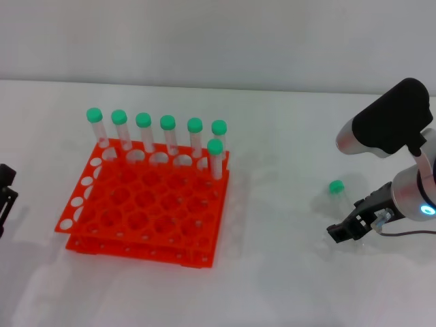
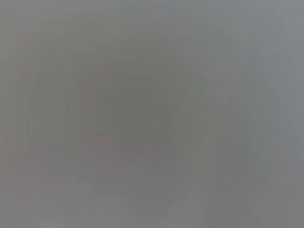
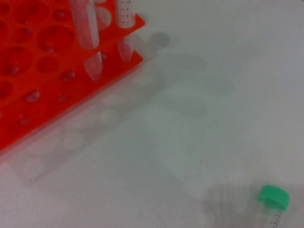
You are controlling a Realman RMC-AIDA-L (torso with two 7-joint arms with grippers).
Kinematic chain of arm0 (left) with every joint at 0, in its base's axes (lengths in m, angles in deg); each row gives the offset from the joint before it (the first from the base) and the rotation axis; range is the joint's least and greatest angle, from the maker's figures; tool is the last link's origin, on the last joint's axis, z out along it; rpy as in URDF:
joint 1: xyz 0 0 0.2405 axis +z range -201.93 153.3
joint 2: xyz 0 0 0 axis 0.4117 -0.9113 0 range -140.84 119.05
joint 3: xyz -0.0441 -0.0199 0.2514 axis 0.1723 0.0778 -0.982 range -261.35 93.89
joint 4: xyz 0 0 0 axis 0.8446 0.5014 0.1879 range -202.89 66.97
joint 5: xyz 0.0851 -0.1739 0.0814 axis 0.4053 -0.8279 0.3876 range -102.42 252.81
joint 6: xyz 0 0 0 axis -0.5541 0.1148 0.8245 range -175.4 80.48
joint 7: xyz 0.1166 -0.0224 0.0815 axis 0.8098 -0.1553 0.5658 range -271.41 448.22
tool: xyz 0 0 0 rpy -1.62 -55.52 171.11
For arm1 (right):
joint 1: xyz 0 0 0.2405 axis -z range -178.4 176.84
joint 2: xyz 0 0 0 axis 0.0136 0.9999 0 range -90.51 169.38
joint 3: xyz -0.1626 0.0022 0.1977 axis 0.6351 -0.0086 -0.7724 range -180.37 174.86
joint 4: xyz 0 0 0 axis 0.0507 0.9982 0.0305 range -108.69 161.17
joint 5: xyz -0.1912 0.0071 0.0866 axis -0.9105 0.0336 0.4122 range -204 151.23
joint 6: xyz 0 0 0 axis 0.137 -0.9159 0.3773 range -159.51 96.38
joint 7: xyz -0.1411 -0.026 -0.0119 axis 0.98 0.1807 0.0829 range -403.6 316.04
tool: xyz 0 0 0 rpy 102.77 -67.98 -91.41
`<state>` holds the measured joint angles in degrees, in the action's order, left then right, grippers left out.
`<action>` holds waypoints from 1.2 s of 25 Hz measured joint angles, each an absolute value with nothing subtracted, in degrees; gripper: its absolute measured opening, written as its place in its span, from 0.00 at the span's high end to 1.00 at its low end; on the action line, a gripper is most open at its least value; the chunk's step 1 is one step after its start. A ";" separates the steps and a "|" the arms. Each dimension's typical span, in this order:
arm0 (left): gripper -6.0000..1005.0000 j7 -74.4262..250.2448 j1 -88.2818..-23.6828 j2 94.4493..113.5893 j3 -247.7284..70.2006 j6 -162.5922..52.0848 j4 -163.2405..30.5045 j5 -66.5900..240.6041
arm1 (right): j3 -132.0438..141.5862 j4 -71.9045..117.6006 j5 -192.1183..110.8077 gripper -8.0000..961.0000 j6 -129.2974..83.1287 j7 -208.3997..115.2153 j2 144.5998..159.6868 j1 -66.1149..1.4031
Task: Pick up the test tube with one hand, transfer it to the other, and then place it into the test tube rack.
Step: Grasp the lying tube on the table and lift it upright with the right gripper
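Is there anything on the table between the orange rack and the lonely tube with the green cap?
No. In the head view, only bare white table lies between the test tube rack and the test tube.

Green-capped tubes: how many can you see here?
8. Seven stand in the orange rack: six along its far row, one just in front at that row's right end. One loose tube lies on the table near the right gripper.
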<state>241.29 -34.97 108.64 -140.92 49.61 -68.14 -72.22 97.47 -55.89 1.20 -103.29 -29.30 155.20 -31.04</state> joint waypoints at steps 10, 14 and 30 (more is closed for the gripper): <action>0.26 240.31 -34.24 108.57 -140.86 50.63 -68.09 -72.48 | 97.35 -54.66 -0.83 0.47 -104.21 -33.06 154.97 -31.80; 0.26 240.20 -34.31 108.53 -141.03 50.67 -67.88 -72.41 | 97.41 -54.34 -2.37 0.49 -105.23 -34.08 155.08 -32.13; 0.27 240.16 -34.24 108.38 -140.85 50.32 -67.72 -72.82 | 98.41 -50.48 -2.76 0.51 -105.47 -35.36 155.30 -33.61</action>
